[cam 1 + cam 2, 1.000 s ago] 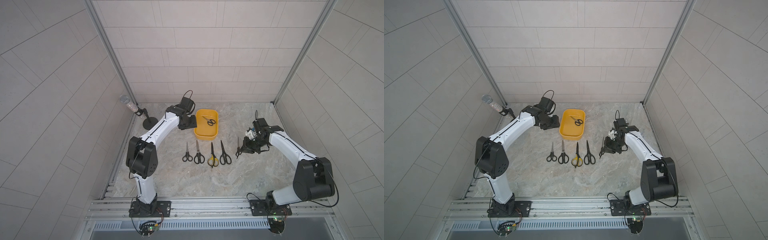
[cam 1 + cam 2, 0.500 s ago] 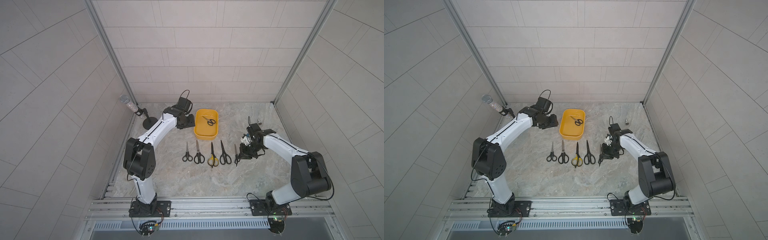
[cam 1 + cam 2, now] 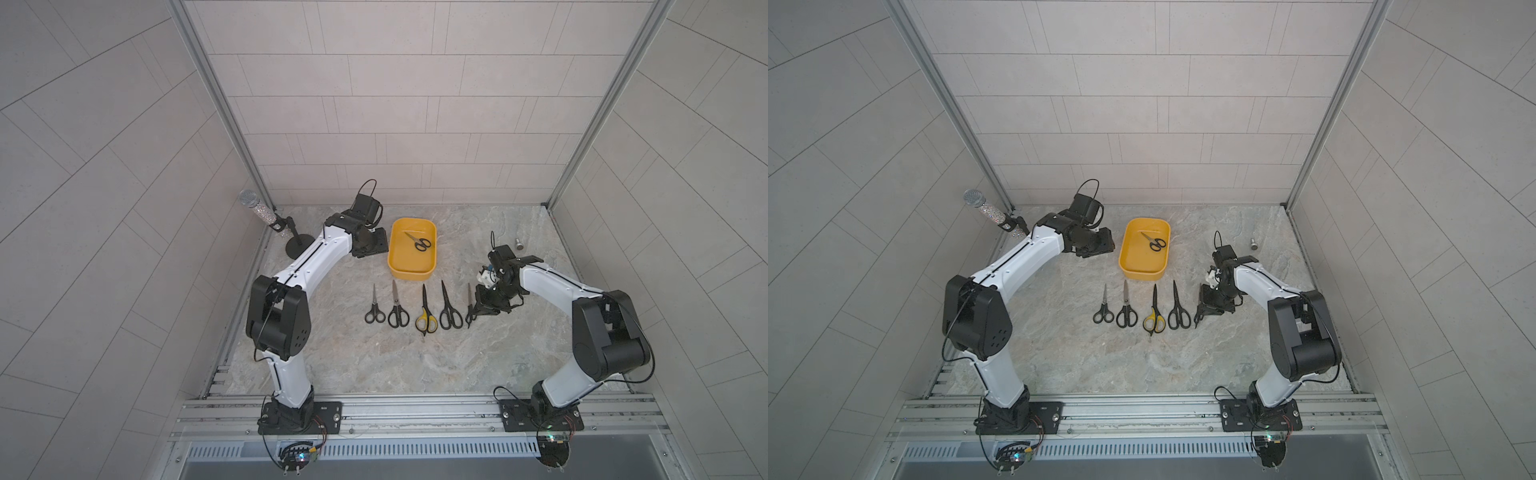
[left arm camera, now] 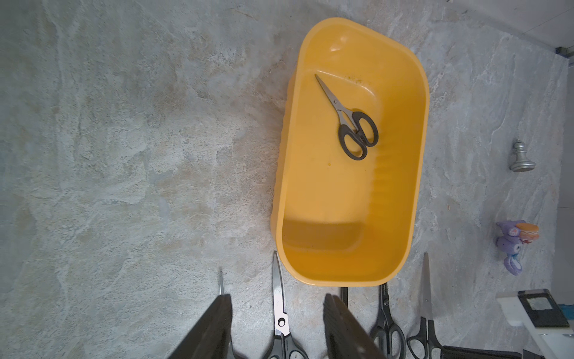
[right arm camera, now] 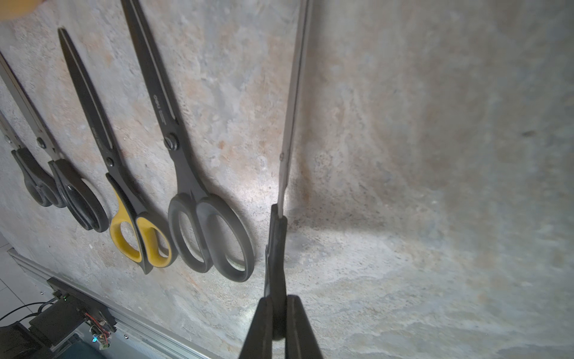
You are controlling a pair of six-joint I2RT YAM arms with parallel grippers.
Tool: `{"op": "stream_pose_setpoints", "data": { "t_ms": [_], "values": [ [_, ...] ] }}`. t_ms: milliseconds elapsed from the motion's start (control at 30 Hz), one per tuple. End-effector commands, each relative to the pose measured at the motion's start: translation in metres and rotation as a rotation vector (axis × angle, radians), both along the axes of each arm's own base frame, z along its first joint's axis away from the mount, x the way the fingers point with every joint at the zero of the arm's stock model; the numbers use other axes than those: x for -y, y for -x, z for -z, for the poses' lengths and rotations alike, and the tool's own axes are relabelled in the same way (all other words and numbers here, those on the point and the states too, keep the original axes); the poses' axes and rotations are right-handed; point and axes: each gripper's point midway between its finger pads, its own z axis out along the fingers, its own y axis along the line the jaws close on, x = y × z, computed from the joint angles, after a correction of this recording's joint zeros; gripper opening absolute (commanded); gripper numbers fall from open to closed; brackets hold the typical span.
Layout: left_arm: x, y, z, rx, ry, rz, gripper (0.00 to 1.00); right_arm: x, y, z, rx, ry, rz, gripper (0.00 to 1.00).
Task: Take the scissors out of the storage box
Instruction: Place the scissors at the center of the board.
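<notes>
**A:** Marble-look tabletop (image 3: pixel 374 365), grey tiled walls. Where are the scissors?

**B:** A row of 4 scissors (image 3: pixel 397 309) lies flat just in front of the yellow storage box (image 3: pixel 411 275). The right gripper (image 5: pixel 279 323) is clamped on the handle of a 5th pair (image 5: pixel 292 124), held on edge beside that row. 1 small pair (image 4: pixel 337 104) lies diagonally inside the box.

**A:** And the left gripper (image 4: pixel 278 298)?

**B:** It hangs near the box, jaws apart, holding nothing.

**A:** What could go wrong?

**B:** If it is released on edge, the 5th pair could topple onto its big black neighbour (image 5: pixel 170 141). I can't tell whether its tip touches the table. The small pair lies flat on the box floor, so a shallow pinch may slip. Stray fingers might also shove the light box into the row.
</notes>
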Motion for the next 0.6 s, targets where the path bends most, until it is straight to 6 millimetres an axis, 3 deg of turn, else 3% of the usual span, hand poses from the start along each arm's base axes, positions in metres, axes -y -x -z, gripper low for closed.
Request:
{"op": "stream_pose_setpoints", "data": {
  "t_ms": [0,67,200,567],
  "values": [
    [-0.004,0.0,-0.003,0.011,-0.004,0.004,0.54,0.01,0.011,0.017,-0.048,0.069,-0.006,0.0],
    [-0.005,-0.002,-0.004,0.013,-0.004,0.002,0.54,0.011,0.013,0.018,-0.057,0.074,-0.004,0.0],
    [-0.006,-0.003,-0.003,0.009,0.003,0.0,0.54,0.017,0.015,0.023,-0.081,0.114,-0.009,0.11],
    [-0.007,-0.008,-0.008,0.019,0.007,-0.002,0.54,0.027,0.009,0.03,-0.086,0.184,-0.033,0.16]
  ]
}}
